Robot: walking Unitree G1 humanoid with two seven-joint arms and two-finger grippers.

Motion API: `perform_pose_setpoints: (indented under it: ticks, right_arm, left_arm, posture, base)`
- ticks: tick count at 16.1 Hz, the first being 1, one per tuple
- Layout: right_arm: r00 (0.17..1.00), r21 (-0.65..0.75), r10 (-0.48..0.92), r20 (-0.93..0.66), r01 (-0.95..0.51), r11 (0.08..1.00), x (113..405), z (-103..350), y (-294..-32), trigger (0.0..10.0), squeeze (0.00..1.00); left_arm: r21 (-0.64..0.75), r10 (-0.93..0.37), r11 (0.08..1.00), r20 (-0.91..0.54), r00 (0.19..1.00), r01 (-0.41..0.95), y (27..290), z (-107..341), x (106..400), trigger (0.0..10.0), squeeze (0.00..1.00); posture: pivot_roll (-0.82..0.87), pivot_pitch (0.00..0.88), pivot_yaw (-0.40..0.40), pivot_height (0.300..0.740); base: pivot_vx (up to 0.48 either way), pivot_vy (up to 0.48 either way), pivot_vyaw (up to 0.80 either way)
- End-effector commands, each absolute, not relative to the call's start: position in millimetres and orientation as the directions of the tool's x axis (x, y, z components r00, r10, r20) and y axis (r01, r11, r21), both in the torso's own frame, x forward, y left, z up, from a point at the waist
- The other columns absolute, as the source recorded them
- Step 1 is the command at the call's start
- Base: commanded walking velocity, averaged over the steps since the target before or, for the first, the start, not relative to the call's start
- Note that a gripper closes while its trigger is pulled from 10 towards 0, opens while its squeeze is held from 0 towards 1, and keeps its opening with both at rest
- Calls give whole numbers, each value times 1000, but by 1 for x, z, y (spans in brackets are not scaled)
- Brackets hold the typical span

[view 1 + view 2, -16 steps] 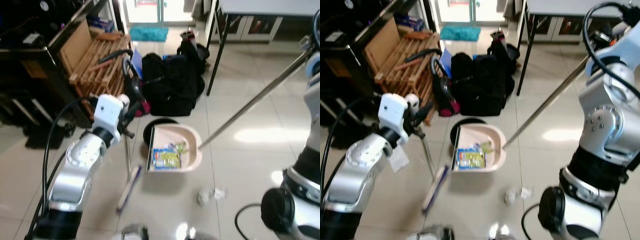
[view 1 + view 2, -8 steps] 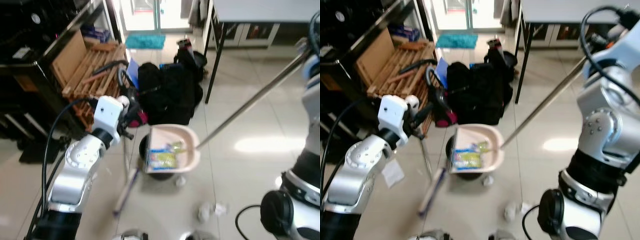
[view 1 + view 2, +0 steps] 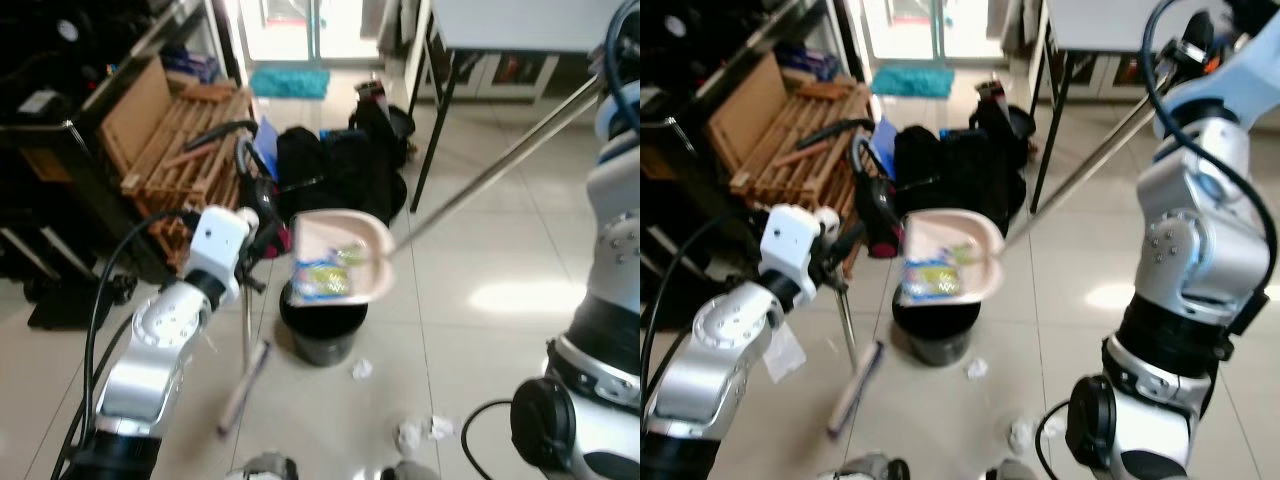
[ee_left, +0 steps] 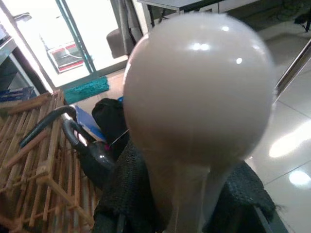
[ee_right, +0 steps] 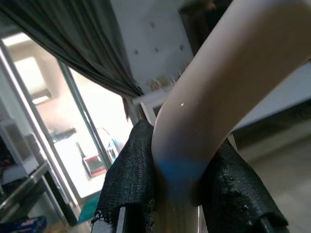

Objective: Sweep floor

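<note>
A pink dustpan (image 3: 340,258) hangs tilted in the air just above a black bin (image 3: 322,328), with a yellow-green wrapper (image 3: 324,281) lying in it. Its long metal handle (image 3: 490,170) runs up to the right, where my right gripper (image 5: 182,194) is shut on the handle's pale grip. My left gripper (image 3: 256,260) is shut on the upright broom handle (image 3: 246,320) near its rounded top (image 4: 194,97). The broom head (image 3: 242,388) rests on the tiles left of the bin. Crumpled paper scraps (image 3: 361,369) (image 3: 420,432) lie on the floor in front of the bin.
Black bags (image 3: 340,170) and a red vacuum cleaner (image 3: 263,212) sit just behind the bin. A wooden rack (image 3: 190,130) leans at the left by dark shelving. A black table leg (image 3: 430,110) stands at the back right. Open tiles (image 3: 480,290) lie to the right.
The dustpan has shifted back in the air and now hangs tilted over the black bin, wrapper still inside. The broom has shifted a little with my left arm.
</note>
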State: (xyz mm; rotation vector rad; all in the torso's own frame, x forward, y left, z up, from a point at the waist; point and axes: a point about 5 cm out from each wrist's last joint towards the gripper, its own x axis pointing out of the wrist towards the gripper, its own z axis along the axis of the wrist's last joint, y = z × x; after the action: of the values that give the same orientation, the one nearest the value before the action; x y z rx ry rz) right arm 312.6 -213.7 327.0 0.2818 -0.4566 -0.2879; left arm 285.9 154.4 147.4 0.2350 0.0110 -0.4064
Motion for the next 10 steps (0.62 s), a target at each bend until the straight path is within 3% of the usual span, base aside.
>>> perform_pose_setpoints:
  ticks: [1,10]
  right_arm:
    - [838,337,-304,453,155,929,311,337,-205,10000,0]
    - [827,206,-190,528,92,974,321,324,-171,10000,0]
  left_arm:
    - [251,-395,887,-25,918,388,155,155,285,10000,0]
    - [247,-353,890,-159,922,383,171,125,261,10000,0]
  posture:
    - [-23,63,21,740]
    - [-14,80,3,740]
  base:
    - [0,0,0]
    - [0,0,0]
